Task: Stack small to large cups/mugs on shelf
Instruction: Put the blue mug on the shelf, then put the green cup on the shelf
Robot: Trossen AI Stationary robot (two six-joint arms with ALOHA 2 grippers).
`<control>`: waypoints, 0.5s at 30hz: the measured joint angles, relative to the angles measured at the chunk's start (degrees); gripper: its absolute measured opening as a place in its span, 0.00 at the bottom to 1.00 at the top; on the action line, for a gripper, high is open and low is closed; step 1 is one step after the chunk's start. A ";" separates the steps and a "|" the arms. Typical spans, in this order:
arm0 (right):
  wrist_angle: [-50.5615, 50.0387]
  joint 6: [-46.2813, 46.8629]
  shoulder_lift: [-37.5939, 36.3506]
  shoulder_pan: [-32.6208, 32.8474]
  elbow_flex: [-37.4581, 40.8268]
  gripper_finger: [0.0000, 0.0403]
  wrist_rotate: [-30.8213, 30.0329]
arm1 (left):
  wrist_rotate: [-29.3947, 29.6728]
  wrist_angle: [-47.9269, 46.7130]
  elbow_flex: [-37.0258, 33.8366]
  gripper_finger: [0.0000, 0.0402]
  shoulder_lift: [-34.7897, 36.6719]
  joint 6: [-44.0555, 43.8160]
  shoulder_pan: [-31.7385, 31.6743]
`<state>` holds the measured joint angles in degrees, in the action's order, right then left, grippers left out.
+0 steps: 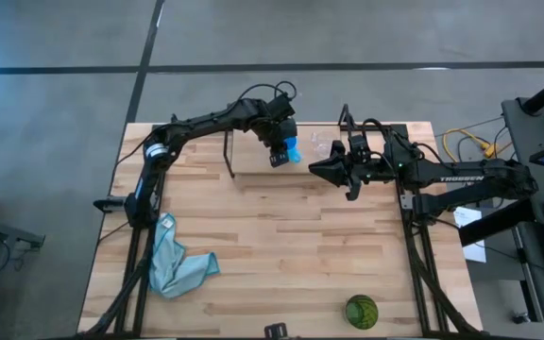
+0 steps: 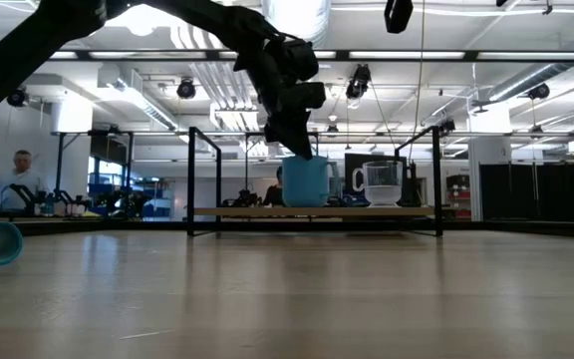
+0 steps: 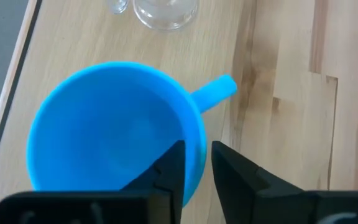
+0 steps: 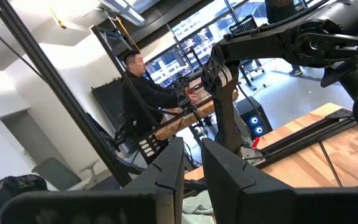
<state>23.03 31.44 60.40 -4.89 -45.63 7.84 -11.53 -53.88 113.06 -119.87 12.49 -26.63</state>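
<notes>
Shelf [image 1: 253, 168] sat along the far edge of the table [image 1: 281, 236], and that's where my left pincer [image 1: 280, 151] was, hanging right over the blue mug [image 1: 292, 149]. From my left wrist camera the mug [image 3: 114, 134] stood upright on the shelf plank [image 3: 73, 37], mouth open to me, handle pointing away toward the table side. My two fingers [image 3: 169, 171] sat close together with just a narrow slot between them, right at the mug's rim. I honestly couldn't tell whether the wall was pinched in that slot or not.

The clear cup [image 3: 165, 12] stood on the same plank just beyond the mug, apart from it. The low view showed both side by side on the shelf [image 2: 312, 211]: blue mug [image 2: 306, 180], then clear cup [image 2: 383, 183], with my left pincer [image 2: 292, 125] coming down onto the mug's top.

My right pincer [image 1: 333, 170] hovered near the shelf's right end, empty, fingers [image 4: 166, 168] nearly closed with a thin gap.

Green ball [image 1: 362, 311] sat way off at the near edge of the table, well apart from everything. Light blue cloth [image 1: 178, 264] lay crumpled on the left side.
</notes>
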 joint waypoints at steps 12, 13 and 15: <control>0.00 6.47 -0.02 0.62 0.00 0.13 0.15 | -3.47 -1.50 2.37 0.16 2.14 -4.73 1.50; 0.00 7.93 -0.02 0.66 0.00 0.13 0.23 | -4.07 -1.92 2.50 0.16 2.96 -4.83 1.71; -0.02 9.29 -0.02 0.63 0.00 0.13 0.24 | -5.08 -3.70 2.54 0.16 4.80 -6.08 2.39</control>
<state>23.00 40.73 60.38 -4.25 -45.63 8.07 -16.61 -57.58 115.59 -115.07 6.41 -24.24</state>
